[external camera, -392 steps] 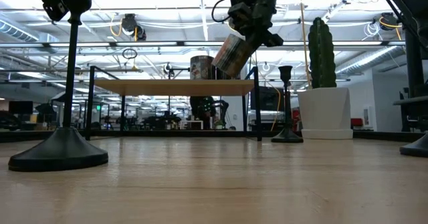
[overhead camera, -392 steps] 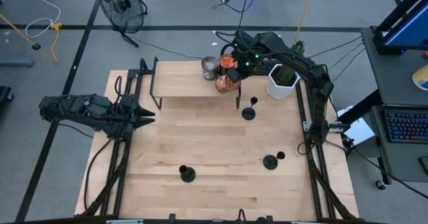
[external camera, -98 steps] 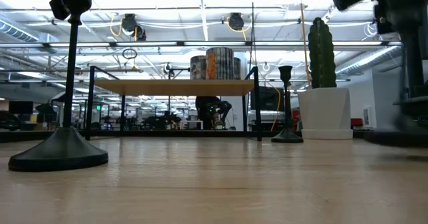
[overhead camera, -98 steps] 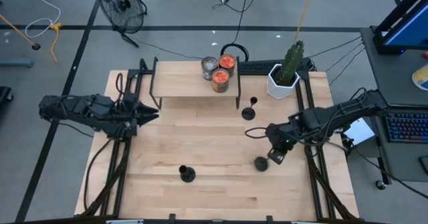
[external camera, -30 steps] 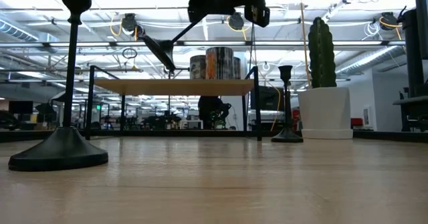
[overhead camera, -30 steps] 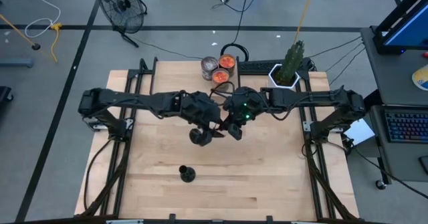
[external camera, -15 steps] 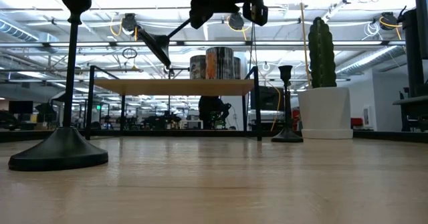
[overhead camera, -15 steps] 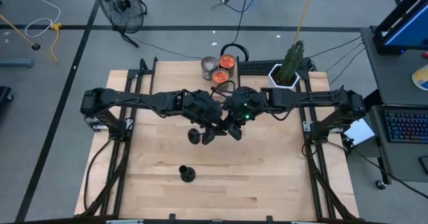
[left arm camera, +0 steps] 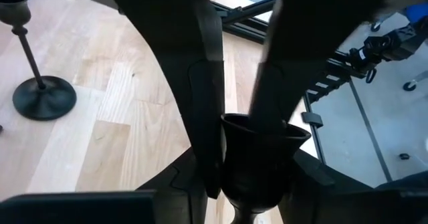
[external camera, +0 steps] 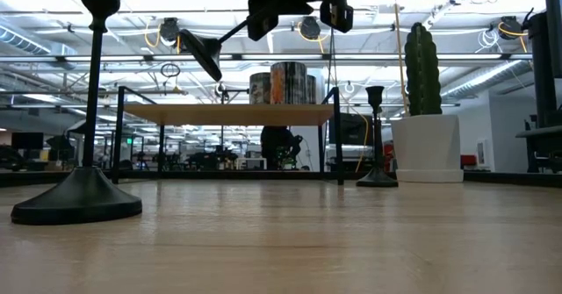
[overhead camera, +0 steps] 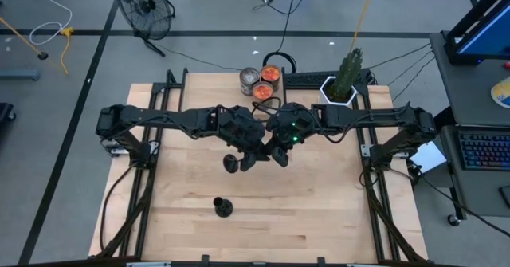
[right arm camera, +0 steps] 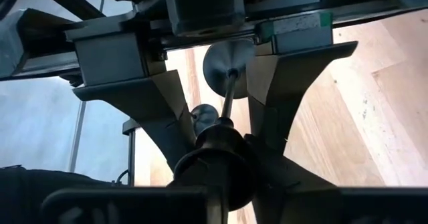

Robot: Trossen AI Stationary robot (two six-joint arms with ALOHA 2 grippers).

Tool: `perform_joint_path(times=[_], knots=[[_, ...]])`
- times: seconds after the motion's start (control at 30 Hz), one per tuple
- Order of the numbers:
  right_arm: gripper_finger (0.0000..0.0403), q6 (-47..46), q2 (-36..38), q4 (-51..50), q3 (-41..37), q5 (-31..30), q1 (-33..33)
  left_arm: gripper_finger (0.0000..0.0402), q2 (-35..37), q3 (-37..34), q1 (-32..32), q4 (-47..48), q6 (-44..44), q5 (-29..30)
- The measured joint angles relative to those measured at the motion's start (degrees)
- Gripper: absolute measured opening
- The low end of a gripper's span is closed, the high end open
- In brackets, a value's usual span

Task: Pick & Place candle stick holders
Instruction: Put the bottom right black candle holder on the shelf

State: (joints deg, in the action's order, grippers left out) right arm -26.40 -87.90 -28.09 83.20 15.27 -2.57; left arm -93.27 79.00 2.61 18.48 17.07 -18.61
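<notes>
With the left end effector (overhead camera: 249, 157) still open around, and right end effector (overhead camera: 277, 151) gripping, one candle stick holder (overhead camera: 232, 164) above mid-desk (overhead camera: 335, 219), base toward 8 o'clock, we should let go slowly, one side only, once both grip it.

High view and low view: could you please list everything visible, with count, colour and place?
candle stick holders: 3, black; one tilted in mid-air above table centre, one standing near-left, one standing beside the cactus pot
jars: 3, two orange, one grey; on the shelf
shelf: 1, wood, black legs; far side
cactus: 1, green, white pot; far right
table: 1, light wood
fan: 1, black; floor
left pincer: partly open around the lifted holder
right pincer: facing it, centre
</notes>
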Motion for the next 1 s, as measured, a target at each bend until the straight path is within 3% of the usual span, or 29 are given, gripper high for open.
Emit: perform_joint_path(times=[0.17,0.43,0.67,0.8,1.0], knots=[[0.0063,-0.8,0.0,0.3,0.0,0.0,0.0,0.0131,0.0,0.0,0.0,0.3,0.1,0.0],[0.0068,-1.0,-0.1,0.5,0.0,0.0,0.0,0.0117,0.0,0.0,0.0,2.6,0.2,0.1],[0.0092,-1.8,-0.1,0.6,0.0,-0.6,0.0,0.008,0.0,0.0,-0.1,3.1,0.7,-0.4],[0.0114,-2.3,0.0,0.5,0.0,-0.5,-0.1,0.0022,0.0,0.0,-0.1,3.2,0.5,-0.8],[0.0132,-2.7,0.0,0.5,0.0,-0.4,-0.1,0.0026,0.0,0.0,-0.2,3.3,1.0,-0.7]])
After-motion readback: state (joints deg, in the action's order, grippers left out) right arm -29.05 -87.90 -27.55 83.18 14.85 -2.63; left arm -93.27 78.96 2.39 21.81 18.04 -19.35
